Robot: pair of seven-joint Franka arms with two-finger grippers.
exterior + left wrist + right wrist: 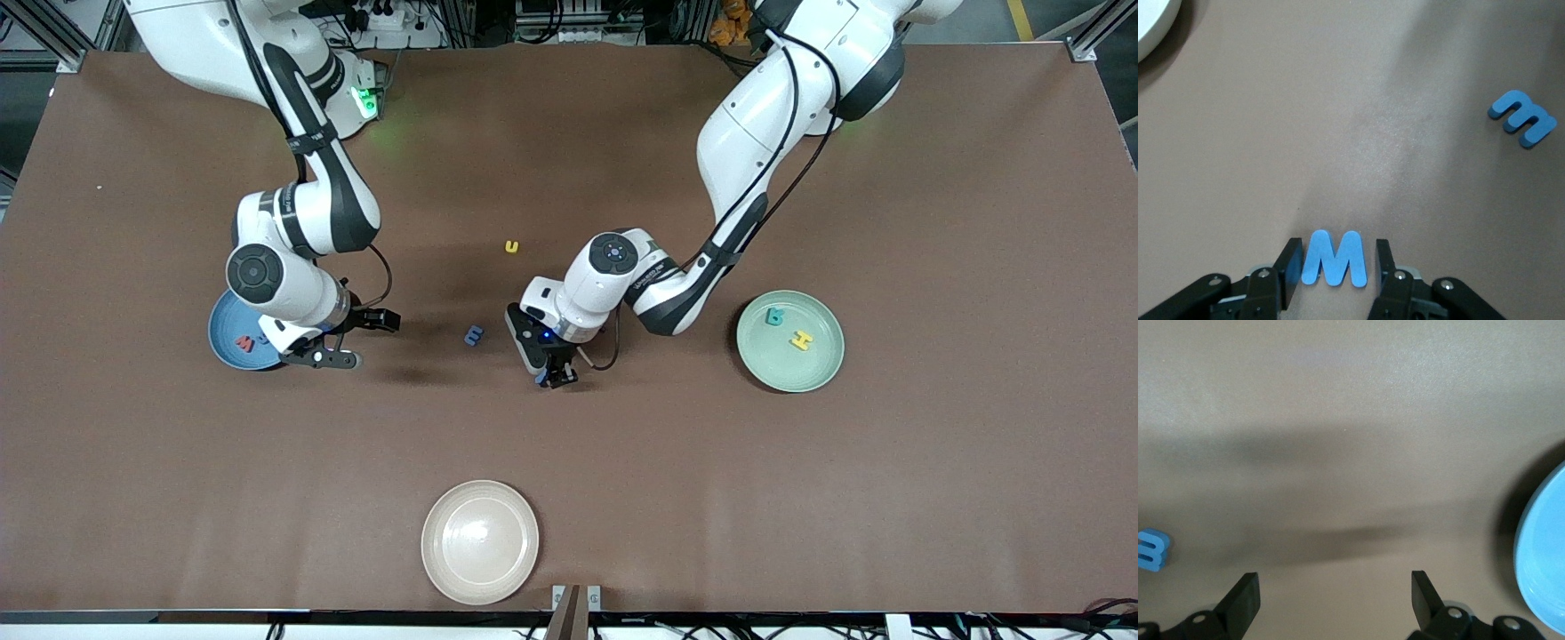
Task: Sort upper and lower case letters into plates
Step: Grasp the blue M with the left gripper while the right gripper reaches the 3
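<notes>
I read few marks here. A blue capital M (1334, 259) lies flat on the table between the left gripper's fingers. A darker blue lowercase m (1523, 118) lies on the table apart from it. In the mint green plate (822, 366) I read a yellow H (802, 340); the teal letter (775, 316) beside it I can't make out. A yellow lowercase u (511, 246) lies mid-table. Printing on the left arm's wrist is too small to read.

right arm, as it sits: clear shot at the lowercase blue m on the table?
Probably yes. The right end effector hangs open by the sky blue plate, with only bare table between it and the lowercase m. The left end effector is busy around the blue capital M, beside the path.
</notes>
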